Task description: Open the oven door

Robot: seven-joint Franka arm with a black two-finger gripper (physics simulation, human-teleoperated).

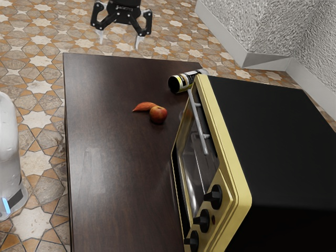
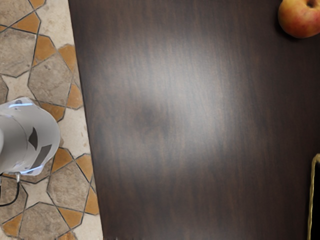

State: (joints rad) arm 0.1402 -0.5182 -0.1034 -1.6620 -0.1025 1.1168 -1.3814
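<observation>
1. Oven door (image 1: 195,167), glass-paned and shut, carries a pale bar handle (image 1: 198,122); it sits lower than the fingers (image 1: 139,41), well apart from them.
2. Those fingers stand spread, tips pointing down, high above the bench (image 1: 110,157).

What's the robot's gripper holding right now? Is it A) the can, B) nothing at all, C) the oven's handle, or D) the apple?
B: the gripper has its fingers spread with nothing between them, and it is well away from the oven's handle.
</observation>
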